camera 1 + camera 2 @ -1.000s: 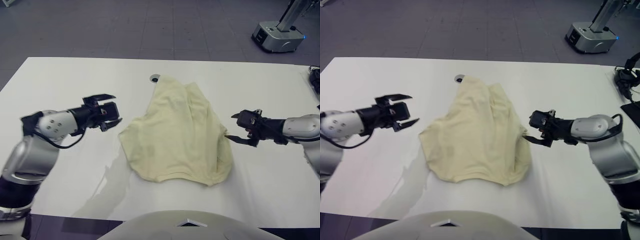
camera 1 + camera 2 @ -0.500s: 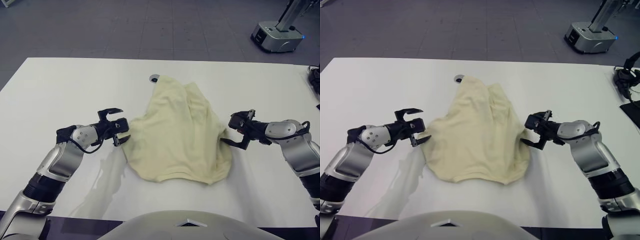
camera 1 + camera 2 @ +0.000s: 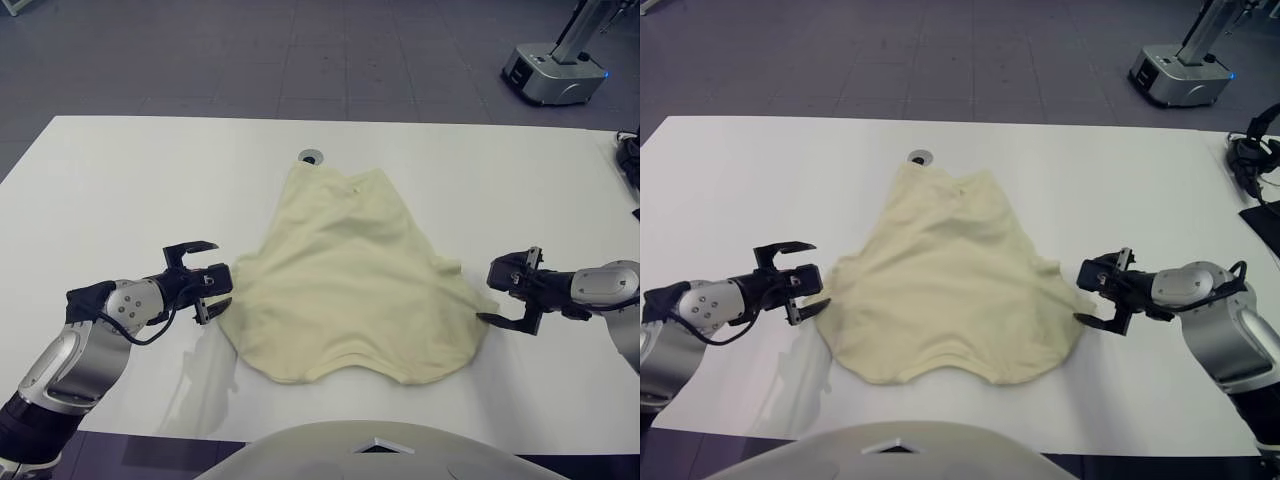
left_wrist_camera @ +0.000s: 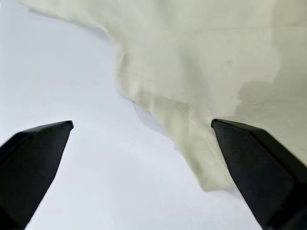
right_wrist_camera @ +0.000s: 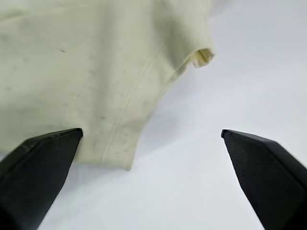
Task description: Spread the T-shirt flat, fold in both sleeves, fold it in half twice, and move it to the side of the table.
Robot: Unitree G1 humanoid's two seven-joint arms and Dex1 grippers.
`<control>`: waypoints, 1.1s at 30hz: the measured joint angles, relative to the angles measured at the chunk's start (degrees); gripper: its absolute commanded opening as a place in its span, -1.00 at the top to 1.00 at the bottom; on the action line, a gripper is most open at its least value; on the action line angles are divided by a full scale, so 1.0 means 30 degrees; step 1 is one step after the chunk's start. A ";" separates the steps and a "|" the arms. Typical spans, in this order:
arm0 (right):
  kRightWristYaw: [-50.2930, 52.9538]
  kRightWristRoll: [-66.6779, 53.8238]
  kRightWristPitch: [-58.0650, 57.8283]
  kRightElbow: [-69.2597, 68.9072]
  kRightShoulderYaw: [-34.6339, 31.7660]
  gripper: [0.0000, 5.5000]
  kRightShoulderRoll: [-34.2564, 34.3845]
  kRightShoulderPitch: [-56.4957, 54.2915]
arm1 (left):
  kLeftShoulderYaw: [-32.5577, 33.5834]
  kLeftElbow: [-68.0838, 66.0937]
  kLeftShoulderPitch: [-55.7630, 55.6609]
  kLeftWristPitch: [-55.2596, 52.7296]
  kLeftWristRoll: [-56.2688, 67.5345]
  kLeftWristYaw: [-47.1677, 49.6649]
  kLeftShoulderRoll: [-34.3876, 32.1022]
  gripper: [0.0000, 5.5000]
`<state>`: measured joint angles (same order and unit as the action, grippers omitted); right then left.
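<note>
A pale yellow T-shirt [image 3: 350, 280] lies crumpled in the middle of the white table [image 3: 120, 180], narrow at the far end and wide toward me. My left gripper [image 3: 213, 283] hovers low at the shirt's left lower corner, open, its fingers [image 4: 33, 163] straddling the hem [image 4: 192, 158] without touching it. My right gripper [image 3: 507, 290] sits at the shirt's right lower corner, also open, with the cloth edge [image 5: 120, 143] lying between its fingers [image 5: 38, 167] on the table.
A round grommet hole [image 3: 310, 157] in the table lies just beyond the shirt's far tip. Black cables [image 3: 630, 150] rest at the table's right edge. A wheeled machine base [image 3: 555, 70] stands on the floor behind.
Both grippers closed in on the shirt's sides, then moved apart, left going left and right going right. The shirt's lower corners spread outward and it now lies wider and flatter.
</note>
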<state>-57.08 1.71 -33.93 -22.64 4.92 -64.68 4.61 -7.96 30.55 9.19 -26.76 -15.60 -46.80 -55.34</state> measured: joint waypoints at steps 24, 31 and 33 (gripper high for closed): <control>0.7834 -0.5611 -0.5788 1.6789 -0.3277 -0.96 1.5023 -1.6956 | 0.0260 -0.7311 -1.1336 -0.1673 0.2022 0.3081 0.4999 -0.95; 0.8397 -0.4794 -0.3517 2.4435 -0.3174 -0.68 1.6249 -2.0014 | -0.2103 -0.8557 -1.1103 -0.0825 0.1417 0.4284 0.7551 -0.96; 0.8214 -0.4381 -0.2832 2.5601 -0.2826 -0.56 1.6279 -2.0214 | -0.2247 -0.8261 -1.1040 -0.0851 0.1321 0.4289 0.7606 -0.96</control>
<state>-32.44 -11.43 -42.42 54.17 -3.56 -15.85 -56.03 -14.71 5.77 -23.93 -29.31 -11.64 -33.94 -32.52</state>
